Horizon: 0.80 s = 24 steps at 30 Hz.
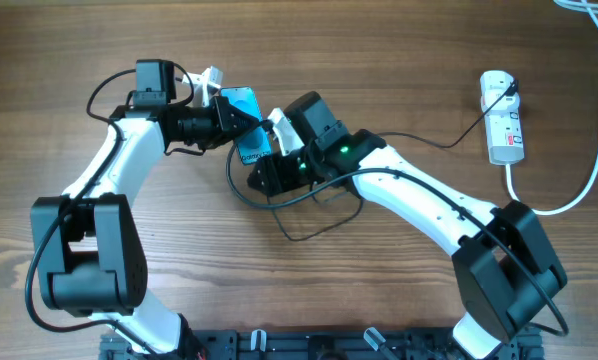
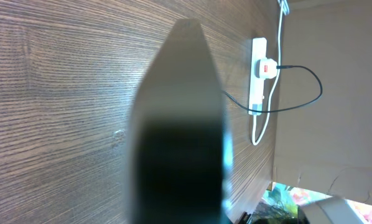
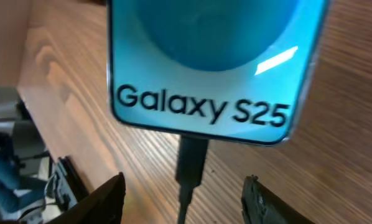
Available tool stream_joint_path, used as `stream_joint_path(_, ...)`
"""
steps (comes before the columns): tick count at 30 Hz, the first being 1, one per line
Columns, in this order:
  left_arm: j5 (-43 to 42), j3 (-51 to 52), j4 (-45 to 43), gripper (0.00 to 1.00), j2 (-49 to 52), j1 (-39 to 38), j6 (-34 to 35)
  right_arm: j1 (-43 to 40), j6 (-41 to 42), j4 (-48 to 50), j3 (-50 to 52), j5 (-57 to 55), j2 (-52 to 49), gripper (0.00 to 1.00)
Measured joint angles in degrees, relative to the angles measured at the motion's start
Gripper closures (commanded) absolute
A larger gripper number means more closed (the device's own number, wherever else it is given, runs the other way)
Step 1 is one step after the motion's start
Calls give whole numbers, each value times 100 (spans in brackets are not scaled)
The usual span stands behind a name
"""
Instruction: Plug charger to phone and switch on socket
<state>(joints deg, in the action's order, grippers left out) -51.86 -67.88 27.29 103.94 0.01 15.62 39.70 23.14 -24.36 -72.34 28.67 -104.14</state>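
While the right hand sits at the bottom of the right wrist view with its fingers spread wide, nothing is pinched between them. The charger runs up the gap, clear of both sides, and its connector tip meets the lower edge of the phone, just under the Galaxy S25 line. It looks seated, folks, though how deep I cannot tell. So my call: the plugging step is all but done and the switch is what's left.

Centre-left of the overhead frame, the left hand is clamped tight on the phone, holding it tilted. Its own camera shows only a blurred dark edge down the middle. Below the right arm the black cable loops across the tabletop, then runs off to the socket at upper right, well apart from both hands, its switch too small to pick out.

Next up, I reckon, the right hand must back straight off without snagging that cable, cross to the upper right, and press squarely on the switch.
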Motion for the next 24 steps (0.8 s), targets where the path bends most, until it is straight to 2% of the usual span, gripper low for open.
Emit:
stream_joint_path(10, -20, 0, -13, 96, 0, 0, 0, 28, 221, -52, 0, -68, 0, 49)
stream_joint_path(14, -216, 0, -17, 96, 2, 0, 0, 28, 306, -138, 0, -63, 0, 56)
stream_joint_path(17, -310, 0, -17, 96, 2, 0, 0, 28, 358, -138, 0, 61, 0, 72)
stream_joint_path(24, -603, 0, -55, 96, 0, 0, 2, 28, 389, -94, 0, 450, 0, 74)
